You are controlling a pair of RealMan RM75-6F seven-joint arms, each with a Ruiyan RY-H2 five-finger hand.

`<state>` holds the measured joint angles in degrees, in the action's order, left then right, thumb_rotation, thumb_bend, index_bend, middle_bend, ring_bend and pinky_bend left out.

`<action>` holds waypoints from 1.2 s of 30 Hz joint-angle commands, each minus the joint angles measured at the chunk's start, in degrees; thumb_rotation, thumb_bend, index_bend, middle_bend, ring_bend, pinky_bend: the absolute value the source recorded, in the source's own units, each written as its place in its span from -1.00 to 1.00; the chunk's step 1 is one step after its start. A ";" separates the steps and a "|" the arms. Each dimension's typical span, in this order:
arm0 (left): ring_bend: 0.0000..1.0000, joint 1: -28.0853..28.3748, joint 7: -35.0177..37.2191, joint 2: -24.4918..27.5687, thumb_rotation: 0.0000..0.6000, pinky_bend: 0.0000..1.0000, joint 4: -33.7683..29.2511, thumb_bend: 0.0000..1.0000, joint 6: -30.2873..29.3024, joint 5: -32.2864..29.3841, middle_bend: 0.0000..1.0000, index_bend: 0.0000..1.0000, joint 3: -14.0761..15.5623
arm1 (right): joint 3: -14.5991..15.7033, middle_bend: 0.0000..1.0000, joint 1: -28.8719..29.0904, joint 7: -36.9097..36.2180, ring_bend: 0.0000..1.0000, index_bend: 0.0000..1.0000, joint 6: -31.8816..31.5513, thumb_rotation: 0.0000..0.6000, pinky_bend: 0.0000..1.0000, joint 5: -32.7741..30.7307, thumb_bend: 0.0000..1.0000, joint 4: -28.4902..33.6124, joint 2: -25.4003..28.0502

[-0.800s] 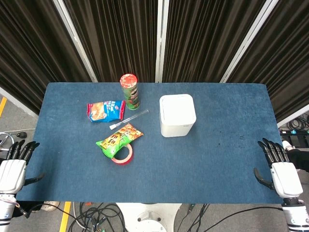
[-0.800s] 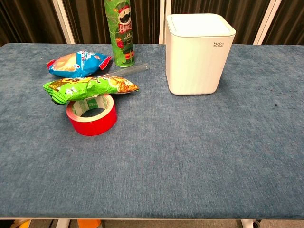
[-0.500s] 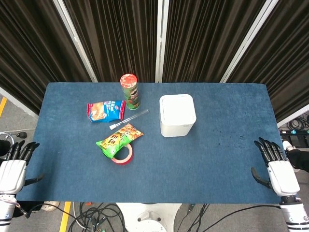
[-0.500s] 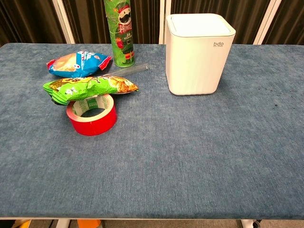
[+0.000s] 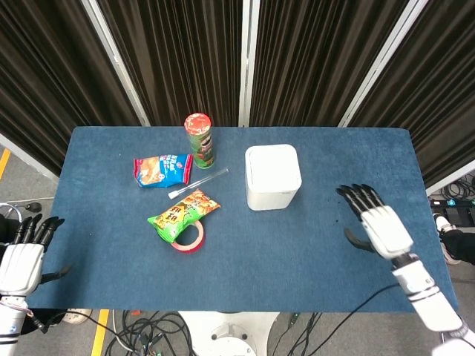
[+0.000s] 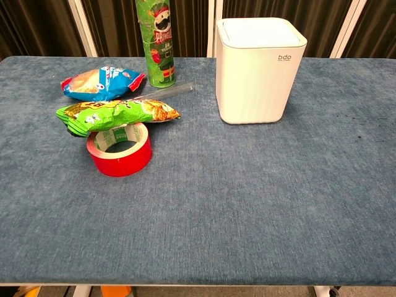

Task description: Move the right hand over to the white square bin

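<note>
The white square bin stands upright near the middle of the blue table, lid closed; the chest view shows the bin at the back centre. My right hand hovers over the table to the bin's right, fingers spread and holding nothing, a clear gap from the bin. My left hand rests off the table's left front corner, fingers apart and empty. Neither hand appears in the chest view.
Left of the bin are a green Pringles can, a blue-and-red snack bag, a clear thin tube, a green chip bag and a red tape roll. Dark curtains close off the back.
My right hand has swung from the table's right front edge inward and to the left, over the table toward the bin. The left hand has barely moved.
</note>
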<state>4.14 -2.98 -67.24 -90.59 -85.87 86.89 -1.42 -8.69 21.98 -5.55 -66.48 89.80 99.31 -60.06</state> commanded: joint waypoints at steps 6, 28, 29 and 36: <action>-0.98 -0.27 0.21 0.04 1.00 -0.99 0.15 -1.00 0.10 -0.72 -0.74 -0.71 -0.01 | -7.94 -0.77 16.96 11.47 -1.00 -0.65 17.68 1.00 -1.00 -12.80 -0.39 -0.54 -5.20; -0.98 -0.77 2.30 -0.52 1.00 -0.99 2.17 -1.00 -0.47 -0.52 -0.74 -0.71 0.14 | -5.64 -0.71 19.98 18.90 -1.00 -0.63 11.93 1.00 -1.00 -20.44 -0.39 0.15 -8.59; -0.98 -0.78 2.38 -0.53 1.00 -0.99 2.23 -1.00 -0.51 -0.49 -0.74 -0.71 0.13 | -5.40 -0.74 18.96 18.37 -1.00 -0.72 10.24 1.00 -1.00 -19.34 -0.38 0.70 -7.93; -0.98 -0.55 2.78 -0.73 1.00 -0.99 2.68 -1.00 -0.38 -0.19 -0.74 -0.71 0.06 | 0.08 -0.95 8.36 15.61 -1.00 -0.99 -2.55 1.00 -1.00 -12.08 -0.36 3.34 -2.81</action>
<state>3.56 -0.21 -67.96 -87.94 -86.28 86.68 -1.34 -11.14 34.26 11.63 -64.86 74.57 101.44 -65.01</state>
